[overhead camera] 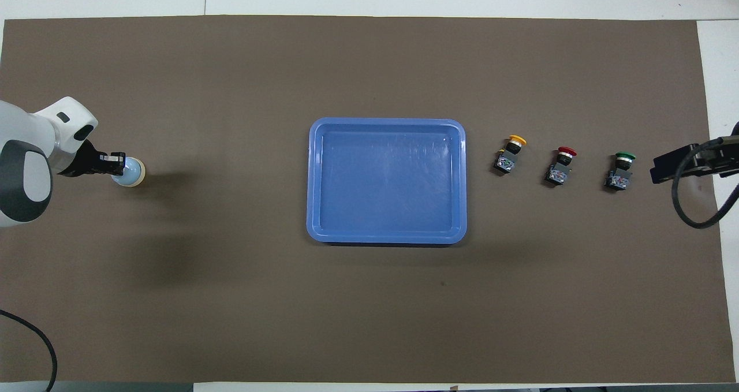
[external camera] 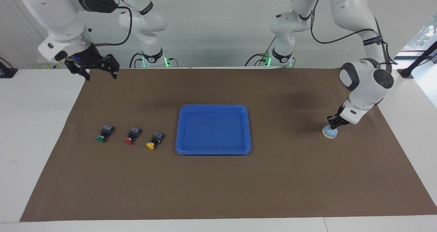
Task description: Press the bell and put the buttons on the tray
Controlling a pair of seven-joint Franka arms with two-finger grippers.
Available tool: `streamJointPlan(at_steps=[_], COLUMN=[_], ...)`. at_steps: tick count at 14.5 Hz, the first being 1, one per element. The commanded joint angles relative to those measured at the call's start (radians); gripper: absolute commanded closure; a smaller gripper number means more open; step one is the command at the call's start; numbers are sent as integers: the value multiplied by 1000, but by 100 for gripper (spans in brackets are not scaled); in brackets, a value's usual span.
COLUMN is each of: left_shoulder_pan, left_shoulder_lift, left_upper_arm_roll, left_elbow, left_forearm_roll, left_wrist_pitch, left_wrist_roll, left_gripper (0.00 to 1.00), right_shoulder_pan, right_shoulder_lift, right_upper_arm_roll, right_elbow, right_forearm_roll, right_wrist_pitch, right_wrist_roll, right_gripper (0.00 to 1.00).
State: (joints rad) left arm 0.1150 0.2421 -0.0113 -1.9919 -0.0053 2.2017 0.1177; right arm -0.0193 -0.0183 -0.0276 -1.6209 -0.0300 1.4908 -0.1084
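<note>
- While my left gripper (external camera: 332,124) presses down on the small round light-blue bell (external camera: 329,133) with its cream base rim, my fingertips sit together, closed, right on the dome's top at the left arm's end of the table.
- From overhead, that same left gripper (overhead camera: 118,163) covers the bell's (overhead camera: 131,173) knob, so I cannot see the knob itself.
- My right gripper (external camera: 99,71) hangs in the air over the corner of the brown paper mat (external camera: 218,184) at the right arm's end, jaws spread wide and holding nothing; that arm waits.
- My flat rectangular bright-blue plastic tray (external camera: 213,151) with rounded corners and a raised rim lies in the middle of the mat, well apart from the bell.
- Three small push-button switches with black blocky bodies lie in a row on the mat between the tray and the right arm's end: the yellow-capped button (external camera: 153,140) nearest the tray, the red-capped button (external camera: 131,136) next, the green-capped button (external camera: 103,134) last.
- None of the three touches the tray or its neighbour.
</note>
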Motion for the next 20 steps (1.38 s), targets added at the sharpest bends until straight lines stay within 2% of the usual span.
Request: streamJointPlan(at_steps=[1, 2, 5, 8, 10, 13, 17, 20], left_shoulder_pan=[3, -1, -31, -37, -43, -69, -78, -75], left_shoulder_lift=[-3, -21, -113, -229, -276, -282, -282, -239], left_upper_arm_roll=[-3, -4, -4, -10, -12, -32, -27, -21], left_elbow=[65, 105, 145, 142, 143, 147, 156, 241], left_forearm_roll=[-5, -4, -5, -4, -5, -4, -7, -7], left_wrist_pitch=[-110, -187, -331, -471, -531, -576, -574, -637], left_wrist_roll=[17, 13, 5, 5, 7, 4, 3, 4], left_gripper=[41, 0, 0, 0, 0, 0, 0, 0], right_shoulder_pan=[-4, -4, -4, -4, -4, -4, -4, -4], right_shoulder_lift=[-11, -11, -9, -11, -9, -11, -9, -9], right_upper_arm_roll=[3, 3, 3, 3, 3, 3, 3, 3], right_elbow=[-5, -5, -5, -5, -5, -5, -5, -5], right_forearm_roll=[-11, -11, -11, -11, -11, -11, -11, -11], right_wrist_pitch=[-14, -14, -14, -14, -14, -14, -14, -14], right_wrist_roll=[-8, -10, -8, -8, -8, -8, -8, -10], right_gripper=[0, 0, 0, 0, 0, 0, 0, 0])
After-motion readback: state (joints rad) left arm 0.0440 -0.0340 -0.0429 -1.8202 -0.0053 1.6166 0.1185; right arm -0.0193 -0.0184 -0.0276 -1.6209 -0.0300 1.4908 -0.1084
